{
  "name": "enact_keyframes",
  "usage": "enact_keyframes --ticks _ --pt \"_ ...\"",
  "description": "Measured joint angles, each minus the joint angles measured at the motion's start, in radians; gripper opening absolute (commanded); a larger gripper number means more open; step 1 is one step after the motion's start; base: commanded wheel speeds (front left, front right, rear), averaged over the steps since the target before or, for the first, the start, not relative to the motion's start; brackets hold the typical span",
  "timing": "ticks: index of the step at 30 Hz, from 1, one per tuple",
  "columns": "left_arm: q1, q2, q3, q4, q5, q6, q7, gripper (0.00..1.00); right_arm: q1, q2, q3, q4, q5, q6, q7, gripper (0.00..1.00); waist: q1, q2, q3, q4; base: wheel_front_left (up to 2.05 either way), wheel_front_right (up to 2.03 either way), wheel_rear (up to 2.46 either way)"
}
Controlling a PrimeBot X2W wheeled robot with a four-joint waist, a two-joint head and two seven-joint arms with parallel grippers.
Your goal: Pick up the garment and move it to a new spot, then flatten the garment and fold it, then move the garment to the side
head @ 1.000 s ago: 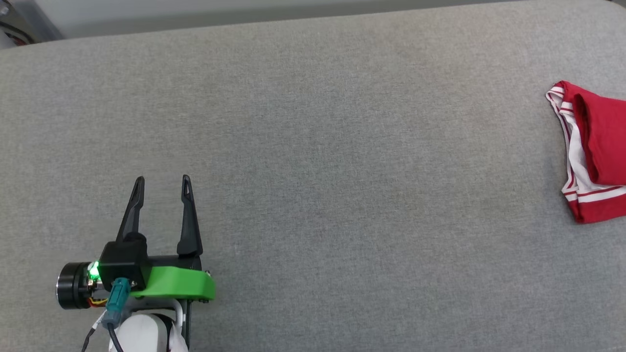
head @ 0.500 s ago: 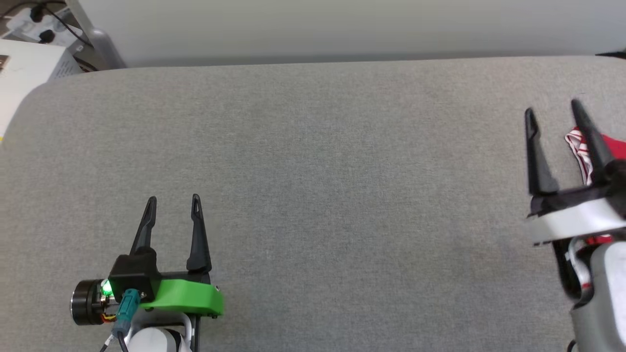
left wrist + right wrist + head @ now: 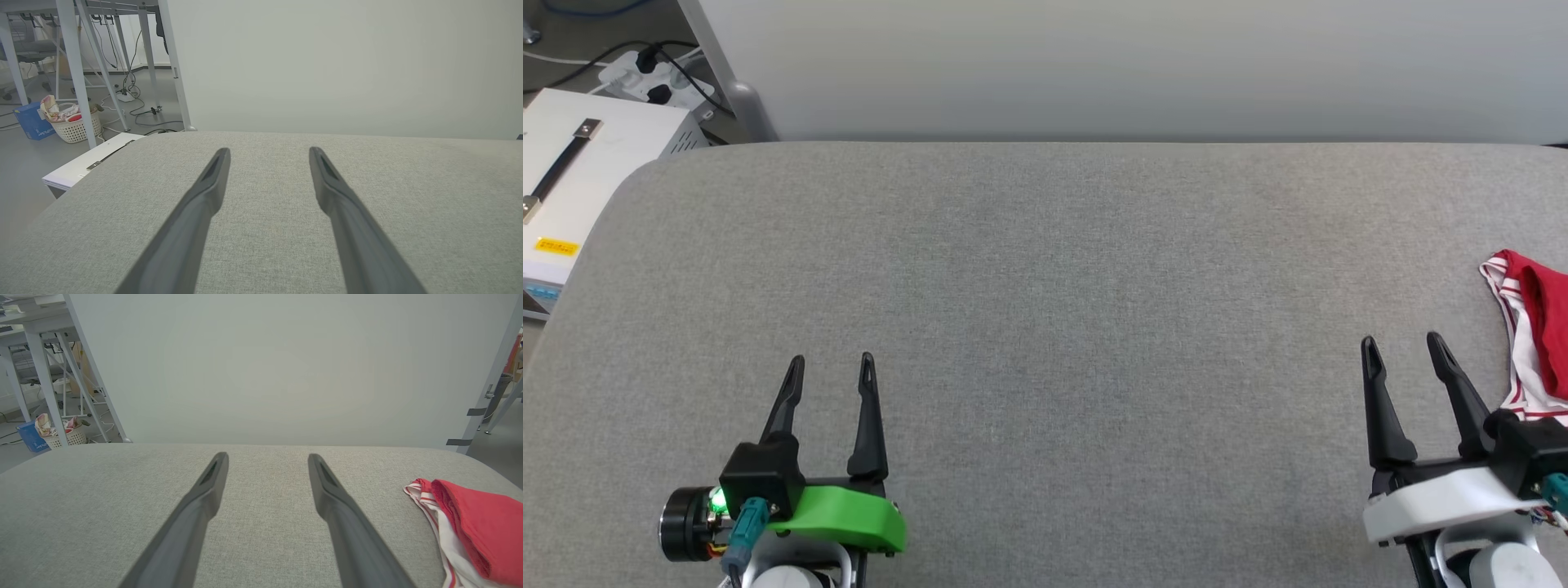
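The garment [image 3: 1533, 327], red with white striped trim, lies folded at the far right edge of the grey table [image 3: 1045, 286], cut off by the head view's border. In the right wrist view the garment [image 3: 470, 535] lies on the right, its striped trim toward my fingers. My right gripper [image 3: 1403, 351] hovers open just left of it, not touching, with nothing between its fingers. My left gripper [image 3: 831, 367] stands open and empty over the table's near left part. Each wrist view shows the open pair, left gripper [image 3: 269, 153] and right gripper [image 3: 267, 459], over bare fabric.
A white box with a black handle [image 3: 572, 188] sits beyond the table's left corner, with a power strip and cables [image 3: 658, 77] behind it. A pale wall panel [image 3: 1094, 65] backs the table. A laundry basket [image 3: 75, 122] stands on the floor among table legs.
The head camera has tilted up and shifted, showing the table's far edge and the white box. My right gripper has drawn back toward the near edge, away from the garment.
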Motion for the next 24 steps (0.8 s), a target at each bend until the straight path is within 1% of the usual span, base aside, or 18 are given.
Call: enact_keyframes --ticks 9,17,18,24 --pt "0.015 -0.001 0.000 0.007 -0.007 -0.022 0.000 1.00 0.074 0.016 -0.016 -0.037 0.016 0.000 0.000 1.00 0.0000 0.0000 -0.023 0.004 0.00 0.00 0.00" --pt "0.017 -0.001 0.008 0.019 -0.007 -0.029 0.000 1.00 0.092 0.021 -0.012 -0.041 0.017 0.000 0.000 1.00 0.0000 0.0000 -0.024 0.000 0.00 0.00 0.00" --pt "0.017 -0.001 0.010 0.020 -0.007 -0.029 0.000 0.00 0.093 0.021 -0.011 -0.041 0.017 0.000 0.000 0.00 0.0000 0.0000 -0.024 0.000 0.00 0.00 0.00" --pt "0.017 -0.001 0.009 0.020 -0.007 -0.029 0.003 0.00 0.093 0.021 -0.011 -0.040 0.017 0.000 0.004 0.00 0.0000 0.0000 -0.026 -0.001 0.00 0.00 0.00"
